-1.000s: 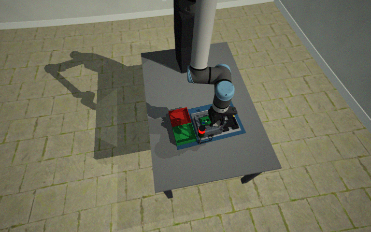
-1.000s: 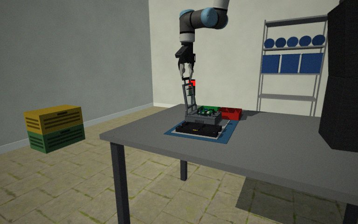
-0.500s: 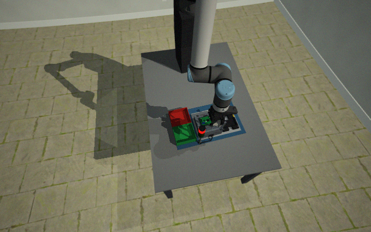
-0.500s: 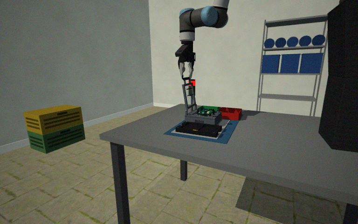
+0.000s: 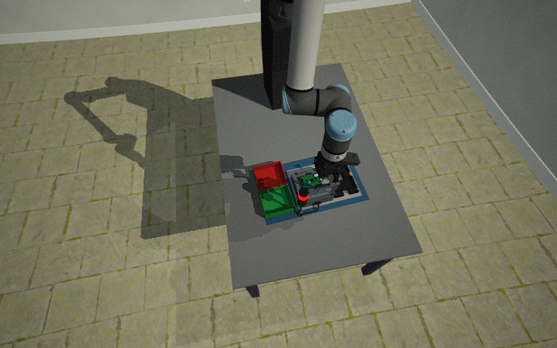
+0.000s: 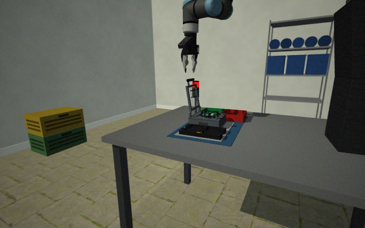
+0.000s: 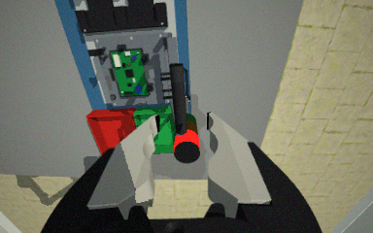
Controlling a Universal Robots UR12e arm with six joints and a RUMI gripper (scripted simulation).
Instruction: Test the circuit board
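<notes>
The green circuit board (image 7: 128,73) lies flat in the grey tester (image 6: 207,119), component side up; it also shows in the top view (image 5: 308,179). The tester's lid (image 6: 193,98) (image 7: 177,97) stands open and upright, with its black handle on top. The signal light (image 6: 196,83) glows red, as the wrist view (image 7: 186,145) also shows. My gripper (image 6: 189,70) hangs well above the lid handle, pointing down. Its fingers stand partly apart with nothing between them. The red bin (image 5: 268,173) and the green bin (image 5: 277,200) sit side by side next to the tester.
The black tray (image 6: 202,131) lies on the blue mat in front of the tester. The robot's black pedestal (image 6: 347,80) stands at the table's far end. A shelf (image 6: 296,64) and stacked crates (image 6: 55,130) stand off the table.
</notes>
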